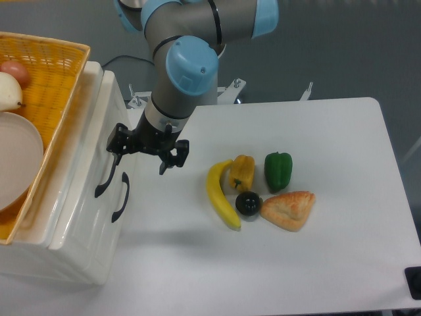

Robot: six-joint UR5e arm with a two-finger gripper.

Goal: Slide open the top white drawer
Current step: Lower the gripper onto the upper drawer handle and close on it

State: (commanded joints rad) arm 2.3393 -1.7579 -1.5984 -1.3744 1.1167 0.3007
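Gripper (139, 153), fingers spread, hovers at the handle (106, 170) of the top white drawer (99, 164) at the tabletop's left edge; drawer looks closed, grasp and pull remain.

I can read no text, label, brand or number anywhere here; my arm's casing and the white cabinet front look plain, though small print might be lost at this distance.
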